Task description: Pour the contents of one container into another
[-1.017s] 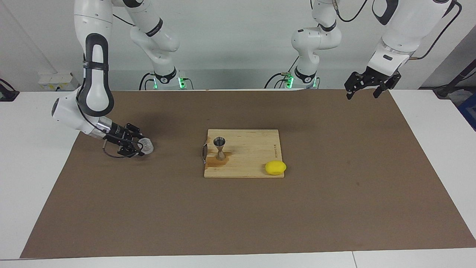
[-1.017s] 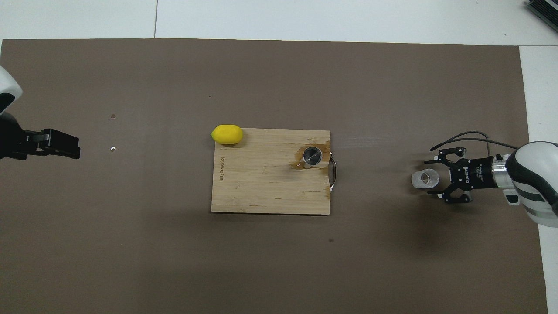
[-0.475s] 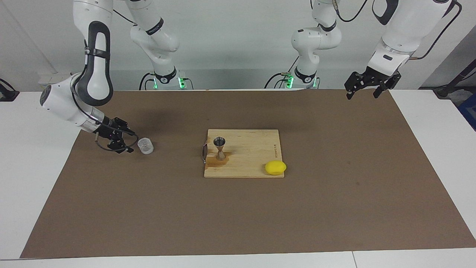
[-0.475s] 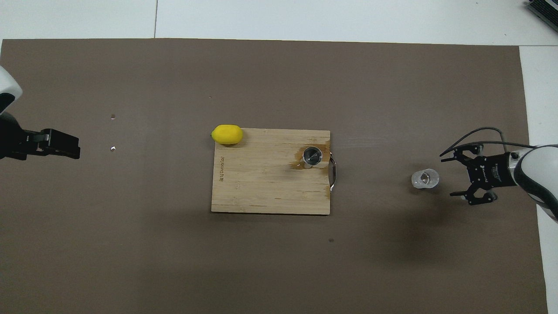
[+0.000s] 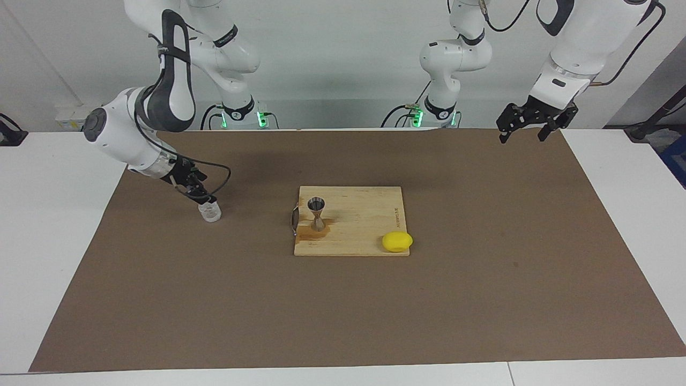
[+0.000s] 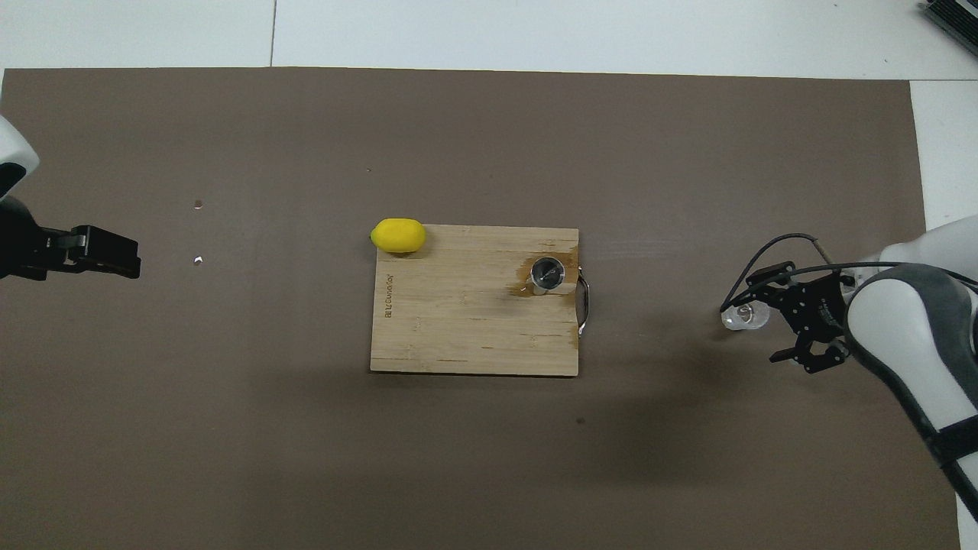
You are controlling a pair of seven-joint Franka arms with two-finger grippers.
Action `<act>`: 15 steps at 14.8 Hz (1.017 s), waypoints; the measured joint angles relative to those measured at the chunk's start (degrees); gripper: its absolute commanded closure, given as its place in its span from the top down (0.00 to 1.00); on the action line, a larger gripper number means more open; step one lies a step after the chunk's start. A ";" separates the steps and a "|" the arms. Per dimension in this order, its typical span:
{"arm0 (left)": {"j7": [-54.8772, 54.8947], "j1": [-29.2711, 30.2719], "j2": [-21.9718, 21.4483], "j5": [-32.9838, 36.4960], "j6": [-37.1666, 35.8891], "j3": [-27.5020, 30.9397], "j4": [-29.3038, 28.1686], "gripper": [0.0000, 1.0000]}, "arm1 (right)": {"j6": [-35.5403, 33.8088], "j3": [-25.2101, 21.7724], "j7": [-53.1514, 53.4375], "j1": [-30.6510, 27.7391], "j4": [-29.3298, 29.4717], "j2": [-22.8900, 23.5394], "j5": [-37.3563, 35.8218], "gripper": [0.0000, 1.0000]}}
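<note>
The clear glass cup (image 5: 210, 213) stands upright on the brown mat toward the right arm's end of the table; it also shows in the overhead view (image 6: 738, 318). My right gripper (image 5: 202, 197) is open and empty. It is tilted down, just above the cup's rim on the side nearer the robots, and it partly covers the cup in the overhead view (image 6: 766, 316). The steel jigger (image 5: 317, 213) stands upright on the wooden cutting board (image 5: 364, 214), beside the board's handle (image 6: 547, 275). My left gripper (image 5: 522, 127) waits open, high over the left arm's end of the mat.
A yellow lemon (image 5: 397, 242) lies at the corner of the board (image 6: 458, 328) farthest from the robots, toward the left arm's end (image 6: 398, 235). A dark wet stain surrounds the jigger's foot. A brown mat (image 5: 482, 279) covers the table.
My right gripper, which stood around the cup, drew back from it toward the table's end, then rose and swung round over it. The cup stayed in place. The left arm has not moved.
</note>
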 measured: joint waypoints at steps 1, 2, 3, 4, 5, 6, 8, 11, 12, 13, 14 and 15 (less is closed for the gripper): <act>0.00 0.00 0.00 0.00 0.00 0.00 0.00 1.00 | -0.23 0.04 0.00 1.72 -0.01 -0.41 -1.17 0.99; 0.00 0.00 0.00 0.00 0.00 0.00 0.00 1.00 | -0.48 0.08 -0.14 3.34 -0.01 -0.59 -1.72 0.99; 0.00 0.00 0.00 0.00 0.00 0.00 0.00 1.00 | -1.14 0.11 -0.62 4.82 -0.01 -0.63 -1.97 0.99; 0.00 0.00 0.00 0.00 0.00 0.00 0.00 1.00 | -1.81 0.13 -1.34 5.94 -0.02 -0.63 -2.11 0.99; 0.00 0.00 0.00 0.00 0.00 0.00 0.00 1.00 | -2.12 0.15 -2.18 6.60 -0.02 -0.63 -2.37 0.99; 0.00 0.00 0.00 0.00 0.00 0.00 0.00 1.00 | -2.15 0.15 -3.60 6.86 -0.03 -0.64 -3.05 0.99; 0.00 0.00 0.00 0.00 0.00 0.00 0.00 1.00 | -2.01 0.09 -8.93 6.84 -0.04 -0.64 -5.20 0.99; 0.00 0.00 -0.01 0.00 0.00 0.00 0.00 1.00 | -0.01 0.10 -18.43 7.01 -0.05 -0.64 -10.75 0.99; 0.00 0.00 -0.01 0.00 0.00 0.00 0.00 1.00 | 0.76 0.10 -21.21 7.12 -0.04 -0.64 -12.46 0.99; 0.00 0.00 -0.01 0.00 0.00 0.00 0.00 1.00 | 1.43 0.10 -23.60 7.27 0.00 -0.64 -14.52 0.99; 0.00 0.00 -0.01 0.00 0.00 0.00 0.00 1.00 | 1.92 0.11 -25.14 7.38 0.15 -0.64 -16.58 0.99; 0.00 0.00 -0.01 0.00 0.00 0.00 0.00 1.00 | 2.46 0.11 -26.30 7.42 0.53 -0.65 -17.91 0.99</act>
